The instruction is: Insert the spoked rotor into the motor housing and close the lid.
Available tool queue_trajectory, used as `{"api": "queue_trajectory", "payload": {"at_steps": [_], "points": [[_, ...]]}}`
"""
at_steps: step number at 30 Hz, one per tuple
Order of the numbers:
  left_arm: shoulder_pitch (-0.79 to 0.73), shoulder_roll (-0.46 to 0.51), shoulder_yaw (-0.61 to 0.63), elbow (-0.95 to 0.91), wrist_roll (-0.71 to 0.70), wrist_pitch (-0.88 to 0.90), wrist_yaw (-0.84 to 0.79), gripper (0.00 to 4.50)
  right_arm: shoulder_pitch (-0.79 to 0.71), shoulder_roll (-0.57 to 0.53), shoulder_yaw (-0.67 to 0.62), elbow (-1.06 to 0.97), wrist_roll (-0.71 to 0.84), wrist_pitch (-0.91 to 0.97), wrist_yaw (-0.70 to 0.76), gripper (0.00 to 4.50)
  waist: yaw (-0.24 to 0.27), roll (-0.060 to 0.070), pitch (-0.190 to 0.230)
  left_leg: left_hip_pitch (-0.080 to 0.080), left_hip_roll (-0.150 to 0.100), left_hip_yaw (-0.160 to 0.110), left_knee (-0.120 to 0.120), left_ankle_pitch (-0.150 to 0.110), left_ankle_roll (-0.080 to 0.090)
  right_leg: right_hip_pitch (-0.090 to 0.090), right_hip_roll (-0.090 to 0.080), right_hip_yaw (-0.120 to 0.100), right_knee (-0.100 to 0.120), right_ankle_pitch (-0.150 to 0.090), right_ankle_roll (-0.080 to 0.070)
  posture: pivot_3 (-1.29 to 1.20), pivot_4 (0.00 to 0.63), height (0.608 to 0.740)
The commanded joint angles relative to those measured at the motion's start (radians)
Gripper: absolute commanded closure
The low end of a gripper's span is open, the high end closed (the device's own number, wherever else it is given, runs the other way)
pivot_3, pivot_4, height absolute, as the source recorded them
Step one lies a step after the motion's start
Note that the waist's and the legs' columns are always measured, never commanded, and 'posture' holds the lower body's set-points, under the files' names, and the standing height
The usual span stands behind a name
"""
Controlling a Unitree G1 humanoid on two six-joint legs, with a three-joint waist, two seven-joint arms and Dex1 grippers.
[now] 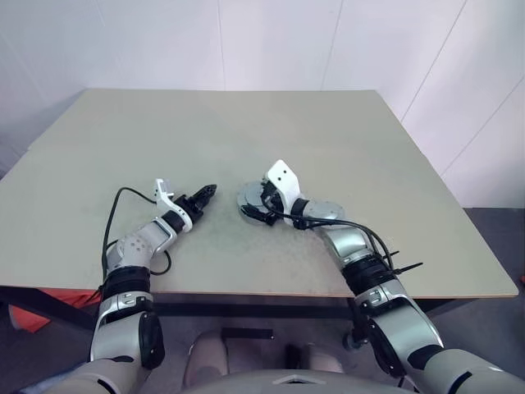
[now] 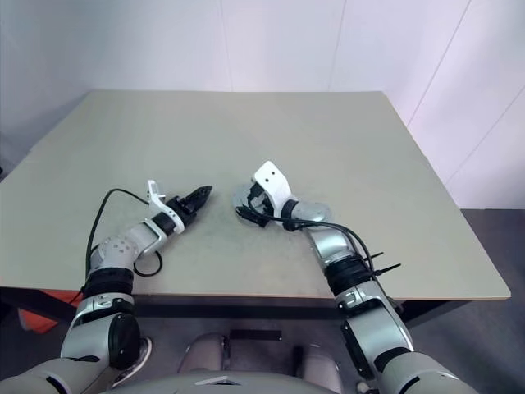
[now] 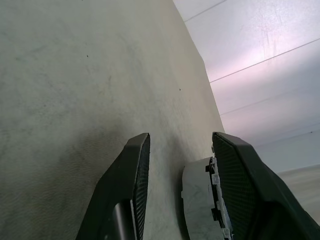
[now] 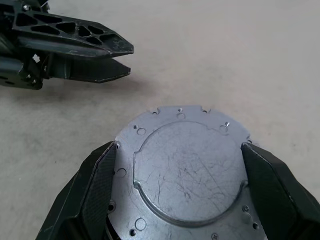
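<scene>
My right end effector [image 4: 177,187] straddles the lid [image 4: 182,172] at frame centre on the surface [image 1: 246,131], fingers wide at its rim. Left end effector [image 1: 207,194] part-open, empty, just left. Lid looks stiff, smooth, probably slippery: grip opposite rim edges.

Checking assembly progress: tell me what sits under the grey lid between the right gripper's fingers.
The lid lies plain face up between the right gripper's spread fingers on the table. It hides whatever lies beneath, so housing and rotor cannot be confirmed.
</scene>
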Motion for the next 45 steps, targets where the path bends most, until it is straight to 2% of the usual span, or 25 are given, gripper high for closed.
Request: {"api": "queue_trajectory", "payload": {"at_steps": [1,4,5,14,32,45], "points": [[-0.009,0.003,0.001,-0.026,-0.002,-0.011,-0.006,2.39,-0.023,0.008,-0.032,0.021,0.015,0.008,-0.010,0.40,0.000,0.000,0.000,0.000,0.000,0.000,0.000,0.000,0.000,0.000,0.000,0.000,0.000,0.000,0.000,0.00,0.000,0.740],[-0.008,0.002,0.001,-0.026,-0.001,-0.012,-0.007,2.39,-0.023,0.003,-0.038,0.001,0.022,0.021,0.010,1.28,0.000,0.000,0.000,0.001,0.000,0.000,0.000,0.000,0.000,0.001,0.000,0.000,0.000,0.000,0.000,0.00,0.000,0.740],[-0.007,0.001,0.001,-0.027,-0.001,-0.011,-0.007,2.39,-0.021,0.001,-0.040,-0.017,0.029,0.032,0.022,1.41,0.000,0.000,0.000,0.001,0.000,0.000,0.000,0.000,0.000,0.001,0.000,0.000,0.000,0.000,0.000,0.00,0.000,0.740],[-0.010,-0.011,-0.008,-0.021,0.007,-0.012,-0.011,2.39,-0.002,-0.014,-0.062,-0.174,0.122,0.205,0.113,1.41,0.001,0.000,0.000,0.000,0.000,0.000,0.000,0.000,0.000,0.000,0.000,0.000,0.000,0.000,0.000,0.00,0.000,0.740],[0.003,-0.012,-0.013,-0.035,0.010,-0.006,-0.011,2.39,0.020,-0.038,-0.006,-0.113,0.042,0.143,0.088,1.41,0.001,0.000,0.000,0.000,0.000,0.000,0.000,0.000,0.000,0.000,0.000,0.000,0.000,0.000,0.000,0.00,0.000,0.740],[0.017,-0.021,-0.016,-0.053,0.006,0.000,-0.009,2.39,0.016,-0.037,-0.016,-0.068,0.038,0.148,0.076,1.41,0.001,0.000,0.000,0.002,0.000,0.000,0.000,0.000,0.000,0.001,0.000,0.000,0.000,0.000,0.000,0.00,0.000,0.740]]}}
